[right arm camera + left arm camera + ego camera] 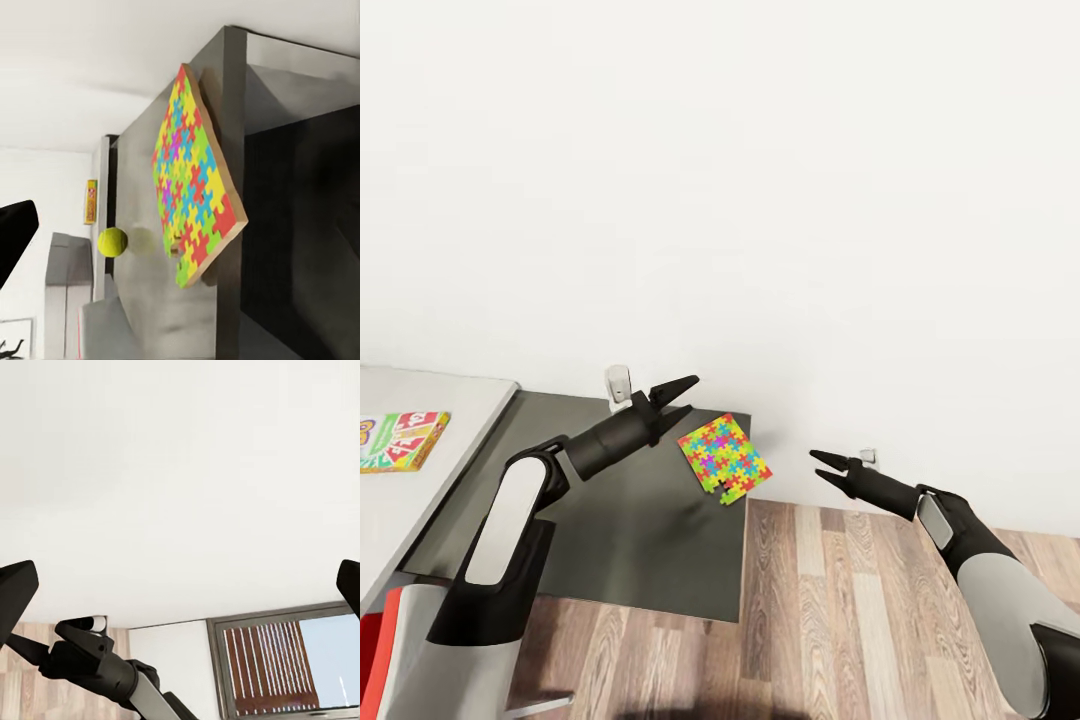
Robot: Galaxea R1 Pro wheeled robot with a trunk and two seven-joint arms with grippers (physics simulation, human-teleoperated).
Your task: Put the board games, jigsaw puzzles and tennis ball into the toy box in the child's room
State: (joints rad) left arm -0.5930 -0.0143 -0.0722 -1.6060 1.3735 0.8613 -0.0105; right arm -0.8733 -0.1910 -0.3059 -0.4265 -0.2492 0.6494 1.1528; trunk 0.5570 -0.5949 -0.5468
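A jigsaw [723,458] is lying at the far corner of the dark bench [630,540], overhanging its edge, and a board game [400,440] is sitting on the light wing at the left. The left end effector [682,396] is hovering just beside the jigsaw, jaws parted and holding nothing; the right end effector [822,466] is hanging over the floor [840,610], also parted and empty. In the right wrist view, the ball [112,242] is resting on the bench beyond the jigsaw [193,184].
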